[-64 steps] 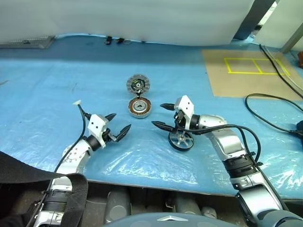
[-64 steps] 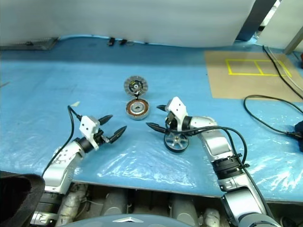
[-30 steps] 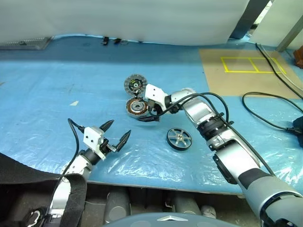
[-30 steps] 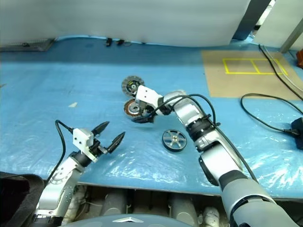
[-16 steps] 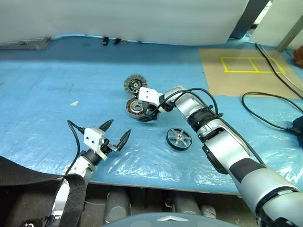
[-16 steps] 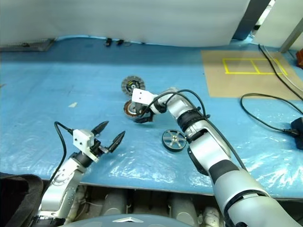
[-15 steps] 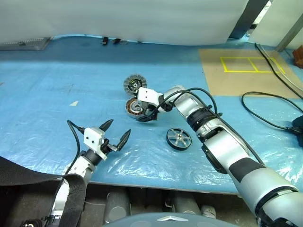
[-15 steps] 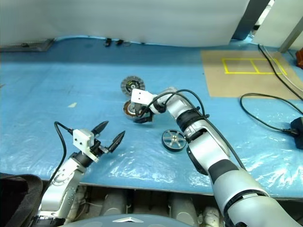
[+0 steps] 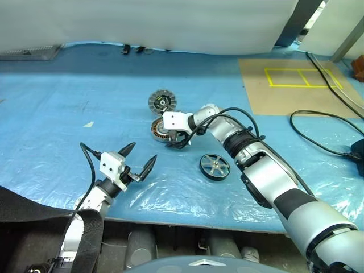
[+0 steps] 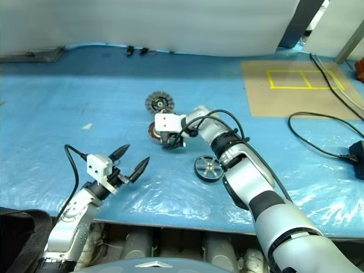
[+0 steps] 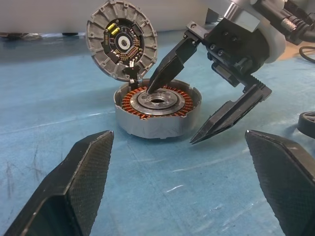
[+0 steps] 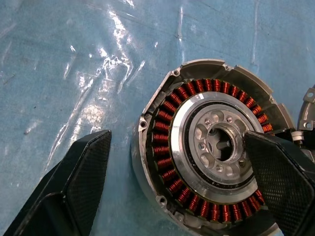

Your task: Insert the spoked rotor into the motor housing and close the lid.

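The motor housing (image 9: 157, 129) sits mid-table on the blue sheet, its copper windings showing around a silver hub (image 12: 211, 157). The lid (image 9: 162, 101) stands upright behind it (image 11: 122, 42), still joined at the housing's rim. My right gripper (image 9: 175, 138) is open and astride the housing's near wall: one finger (image 11: 165, 66) reaches over the hub, the other finger (image 11: 231, 115) points down outside onto the sheet. Whether it touches, I cannot tell. The spoked rotor (image 9: 215, 167) lies flat to the right of the housing, held by nothing. Nearer the front, my left gripper (image 9: 136, 161) is open and empty, aimed at the housing.
A brown board with yellow tape squares (image 9: 296, 85) lies at the back right. A black cable (image 9: 318, 122) loops over the sheet on the right. A small white scrap (image 9: 89, 124) lies to the left. The table's front edge (image 9: 187, 219) runs just below the grippers.
My right gripper has left the rotor's side and swung over to the housing, then rolled and sunk a little onto it. The rotor lies where it was. My left gripper has moved only a little.
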Controlling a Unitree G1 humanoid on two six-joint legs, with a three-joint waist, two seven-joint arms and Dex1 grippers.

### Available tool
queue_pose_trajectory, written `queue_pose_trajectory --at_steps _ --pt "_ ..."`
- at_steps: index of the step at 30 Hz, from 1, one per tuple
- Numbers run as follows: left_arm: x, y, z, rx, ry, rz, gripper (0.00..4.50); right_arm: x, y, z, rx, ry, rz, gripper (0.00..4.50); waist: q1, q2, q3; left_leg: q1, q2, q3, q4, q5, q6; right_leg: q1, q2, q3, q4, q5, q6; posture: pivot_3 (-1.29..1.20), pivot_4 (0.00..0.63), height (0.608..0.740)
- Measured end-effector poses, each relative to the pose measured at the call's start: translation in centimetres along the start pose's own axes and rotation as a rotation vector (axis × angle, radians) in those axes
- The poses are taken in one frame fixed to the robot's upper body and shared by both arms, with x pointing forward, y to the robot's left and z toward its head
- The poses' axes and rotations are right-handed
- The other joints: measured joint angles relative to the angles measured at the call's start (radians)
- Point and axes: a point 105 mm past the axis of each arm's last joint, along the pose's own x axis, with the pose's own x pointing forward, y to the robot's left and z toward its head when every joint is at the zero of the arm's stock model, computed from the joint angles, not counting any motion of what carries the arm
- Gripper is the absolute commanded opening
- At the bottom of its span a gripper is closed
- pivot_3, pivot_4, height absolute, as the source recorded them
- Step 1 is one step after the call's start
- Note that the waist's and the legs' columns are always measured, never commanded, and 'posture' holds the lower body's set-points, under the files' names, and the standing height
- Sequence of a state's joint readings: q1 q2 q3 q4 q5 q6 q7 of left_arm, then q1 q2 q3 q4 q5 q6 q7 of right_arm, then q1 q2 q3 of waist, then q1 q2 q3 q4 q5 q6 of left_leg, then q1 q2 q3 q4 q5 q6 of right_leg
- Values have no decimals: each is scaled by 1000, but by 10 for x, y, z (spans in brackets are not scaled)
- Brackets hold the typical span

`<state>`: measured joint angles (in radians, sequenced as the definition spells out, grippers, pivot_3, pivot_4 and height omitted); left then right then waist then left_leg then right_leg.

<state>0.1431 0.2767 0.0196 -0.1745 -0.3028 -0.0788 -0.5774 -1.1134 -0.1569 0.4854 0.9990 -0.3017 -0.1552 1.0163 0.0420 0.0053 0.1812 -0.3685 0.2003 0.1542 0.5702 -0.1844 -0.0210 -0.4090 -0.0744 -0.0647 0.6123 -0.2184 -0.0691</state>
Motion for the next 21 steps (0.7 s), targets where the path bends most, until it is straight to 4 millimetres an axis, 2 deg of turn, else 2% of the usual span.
queue_pose_trajectory --at_steps 2,4,21 --pt "2 0 2 2 -6 -5 4500 -1 -1 -1 -1 2 -9 3902 0 0 0 0 0 0 1 0 0 0 0 0 1 0 0 0 150 740" --pt "3 0 3 4 -10 -7 4500 -1 -1 1 -12 -3 -10 3273 0 0 0 0 0 0 1 0 0 0 0 0 1 0 0 0 150 740" --pt "2 0 1 3 -4 -10 4500 7 6 1 -59 49 31 3273 0 0 0 1 1 0 3 0 0 0 0 0 5 0 -1 0 150 740"
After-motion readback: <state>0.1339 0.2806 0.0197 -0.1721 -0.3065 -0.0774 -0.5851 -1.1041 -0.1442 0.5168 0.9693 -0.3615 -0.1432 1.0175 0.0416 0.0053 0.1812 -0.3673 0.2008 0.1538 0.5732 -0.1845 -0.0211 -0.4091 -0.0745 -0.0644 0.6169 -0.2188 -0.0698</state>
